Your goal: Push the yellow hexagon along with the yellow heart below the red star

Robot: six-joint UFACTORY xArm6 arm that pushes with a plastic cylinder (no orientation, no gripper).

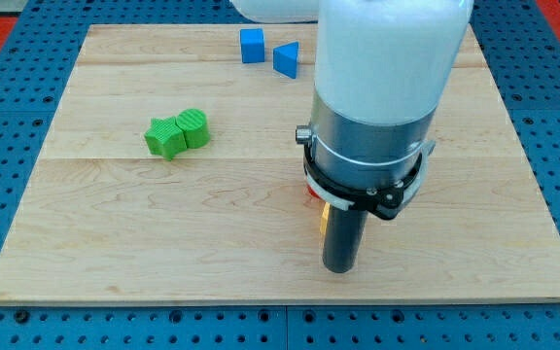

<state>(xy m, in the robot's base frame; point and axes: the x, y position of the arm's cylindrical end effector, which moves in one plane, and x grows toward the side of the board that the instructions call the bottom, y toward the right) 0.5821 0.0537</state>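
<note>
And here we are, my tip (339, 269) planted close to the surface's (115, 243) bottom edge, a little right of centre, with the arm's bulky white and grey body towering over it and hiding most of what matters. There are no jaws on this rig, just the dark rod, so nothing to report as open or closed. Peeking out just left of the rod: a sliver of a yellow block (324, 219), touching or almost touching the rod, and above it a sliver of a red block (311, 189), presumably the star, though neither shape can be made out. Whether that yellow is the hexagon or the heart, and where the other one sits, I cannot tell. Well away, near the left edge, a green pair (177, 133) huddles together, and by the top edge sit a blue cube (252, 45) and a blue triangular block (286, 59). The smart play, in my judgement: short, slow nudges, keeping both yellows together and never bumping the red out of place.
</note>
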